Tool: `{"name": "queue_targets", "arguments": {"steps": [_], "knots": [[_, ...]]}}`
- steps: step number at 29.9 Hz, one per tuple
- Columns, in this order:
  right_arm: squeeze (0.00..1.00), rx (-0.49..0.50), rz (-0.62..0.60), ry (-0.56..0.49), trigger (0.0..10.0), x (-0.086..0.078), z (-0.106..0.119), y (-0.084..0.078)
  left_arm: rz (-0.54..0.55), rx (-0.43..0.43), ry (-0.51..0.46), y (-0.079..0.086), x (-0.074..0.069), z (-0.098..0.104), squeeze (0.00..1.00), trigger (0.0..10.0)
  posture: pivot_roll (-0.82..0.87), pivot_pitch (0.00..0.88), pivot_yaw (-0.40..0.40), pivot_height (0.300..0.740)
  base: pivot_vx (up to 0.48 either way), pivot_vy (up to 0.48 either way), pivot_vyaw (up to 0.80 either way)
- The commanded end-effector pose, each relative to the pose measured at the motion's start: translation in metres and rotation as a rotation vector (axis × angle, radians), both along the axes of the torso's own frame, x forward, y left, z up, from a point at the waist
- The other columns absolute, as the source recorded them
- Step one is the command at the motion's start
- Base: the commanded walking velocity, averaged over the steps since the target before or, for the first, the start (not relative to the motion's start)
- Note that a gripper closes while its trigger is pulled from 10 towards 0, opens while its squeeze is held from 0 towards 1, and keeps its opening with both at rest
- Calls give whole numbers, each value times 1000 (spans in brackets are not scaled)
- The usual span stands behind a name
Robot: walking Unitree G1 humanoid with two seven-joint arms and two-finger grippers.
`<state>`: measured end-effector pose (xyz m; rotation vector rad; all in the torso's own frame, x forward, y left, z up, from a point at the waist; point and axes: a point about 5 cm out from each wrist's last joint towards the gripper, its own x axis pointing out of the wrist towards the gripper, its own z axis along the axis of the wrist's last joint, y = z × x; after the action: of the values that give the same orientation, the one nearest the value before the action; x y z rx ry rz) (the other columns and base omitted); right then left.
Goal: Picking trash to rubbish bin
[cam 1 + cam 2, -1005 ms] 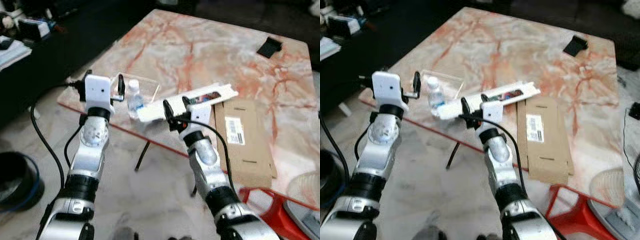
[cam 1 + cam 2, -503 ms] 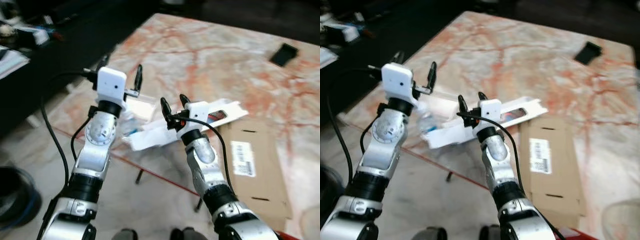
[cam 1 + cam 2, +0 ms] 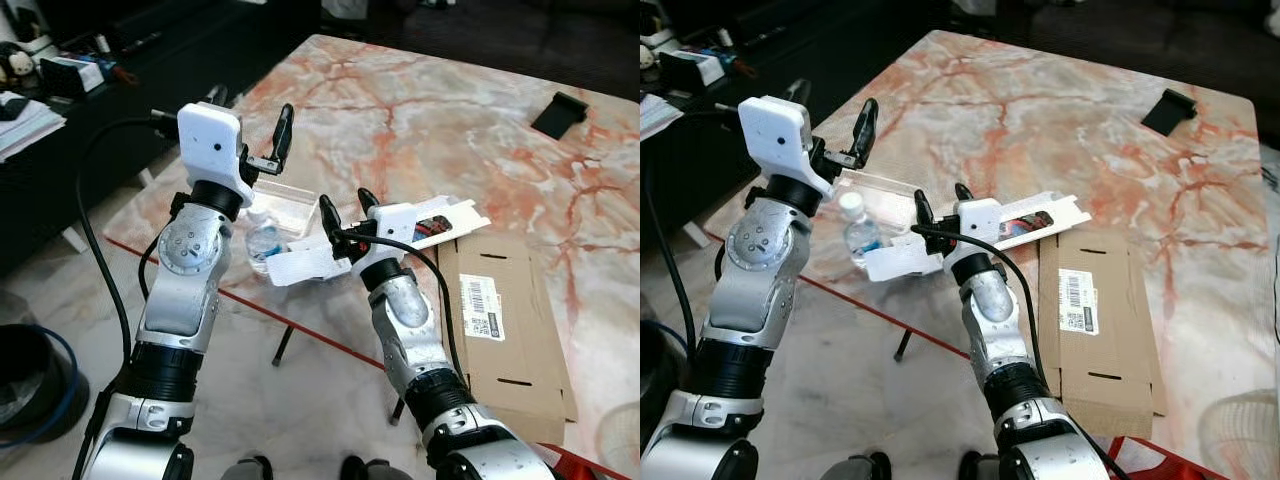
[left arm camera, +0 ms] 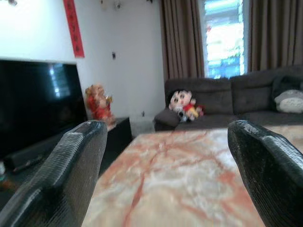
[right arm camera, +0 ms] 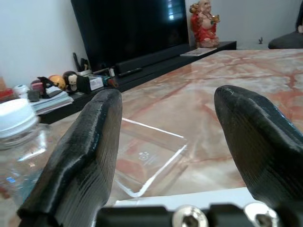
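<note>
We hover 2 wide-open grippers, left [image 3: 262,150] and right [image 3: 342,212], over the table, with the light, slippery water bottle [image 3: 859,234] (best pinched mid-body) beside the white carton [image 3: 372,238].

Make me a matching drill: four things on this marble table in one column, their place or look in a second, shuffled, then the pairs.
Things:
1. water bottle
2. flat cardboard
3. clear tray
4. black object

Descriptions:
A. at the table's far right corner
B. brown, with a white barcode label
C. white cap, near the table's front edge
D. see-through, below the left tool

Pairs: 1-C, 2-B, 3-D, 4-A
</note>
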<state>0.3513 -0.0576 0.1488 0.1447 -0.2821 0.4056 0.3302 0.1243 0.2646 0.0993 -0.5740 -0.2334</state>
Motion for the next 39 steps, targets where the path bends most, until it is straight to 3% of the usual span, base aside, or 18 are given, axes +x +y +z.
{"name": "queue_targets", "arguments": {"steps": [1, 7, 14, 26, 39], "knots": [[0, 1, 9, 10, 10000, -2, -3, 4, 18, -3, 59, 3, 2, -9, 0, 10000, 140, 158, -11, 740, 0, 0, 0], [0, -2, 17, 11, 10000, -2, -3, 5, -25, 42, 183, 4, 10, -30, 0, 10000, 139, 158, -12, 740, 0, 0, 0], [0, 0, 14, 11, 10000, -2, -2, 4, -52, 95, 226, -1, 10, -35, 0, 10000, 136, 167, -12, 740, 0, 0, 0], [0, 3, 16, 20, 10000, -3, -4, 4, -118, 166, 245, -12, -10, -37, 0, 10000, 146, 182, -14, 740, 0, 0, 0], [0, 5, 16, 27, 10000, -3, -5, 5, -15, 210, 330, -3, -3, -53, 0, 10000, 142, 180, -8, 740, 0, 0, 0]]}}
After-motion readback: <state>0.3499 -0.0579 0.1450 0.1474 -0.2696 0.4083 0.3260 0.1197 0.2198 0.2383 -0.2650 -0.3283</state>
